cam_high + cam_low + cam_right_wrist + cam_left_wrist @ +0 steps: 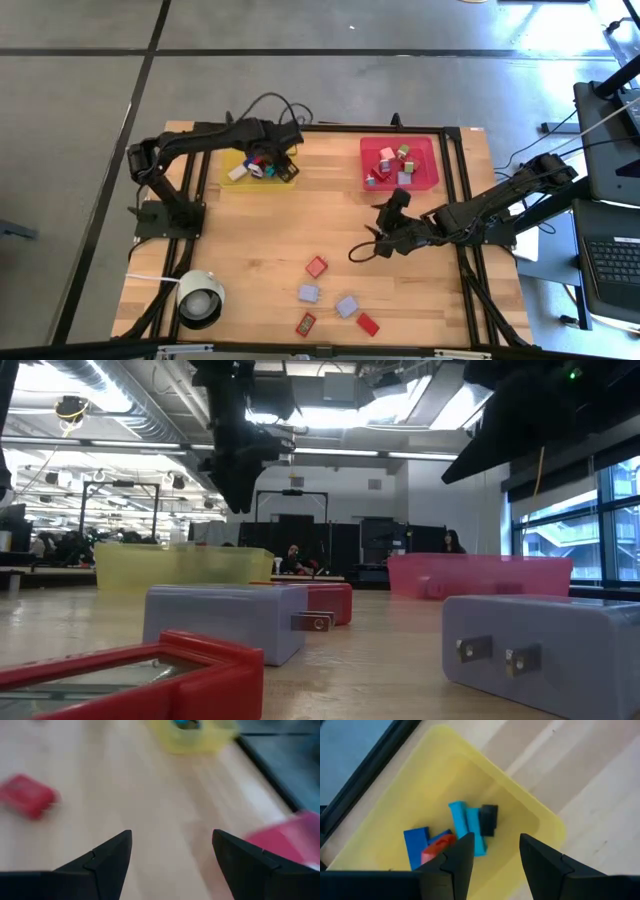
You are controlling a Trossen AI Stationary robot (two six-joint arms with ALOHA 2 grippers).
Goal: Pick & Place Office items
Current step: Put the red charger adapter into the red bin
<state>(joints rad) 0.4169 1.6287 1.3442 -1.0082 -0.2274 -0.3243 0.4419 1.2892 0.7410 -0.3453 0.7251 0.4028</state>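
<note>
From above, we see our left gripper (272, 160) hanging over the yellow tray (232, 182) at upper centre, fingers apart and empty; the arm reaches in from the left. Our right gripper (388, 222) hovers mid-table below the red tray (428, 150), open, elbow folded back to the right edge. Five office items (335, 305) lie loose at lower centre, likely awaiting pickup.

In the low view, two lilac blocks (225, 620) and red ones fill the foreground, with both trays behind.

The left wrist view shows the fingers (460, 865) parted above blue items (465, 827) inside the tray, probably just dropped.

The right wrist view shows wide fingers (107, 857) over bare wood, with a red block (27, 795) at far left.
</note>
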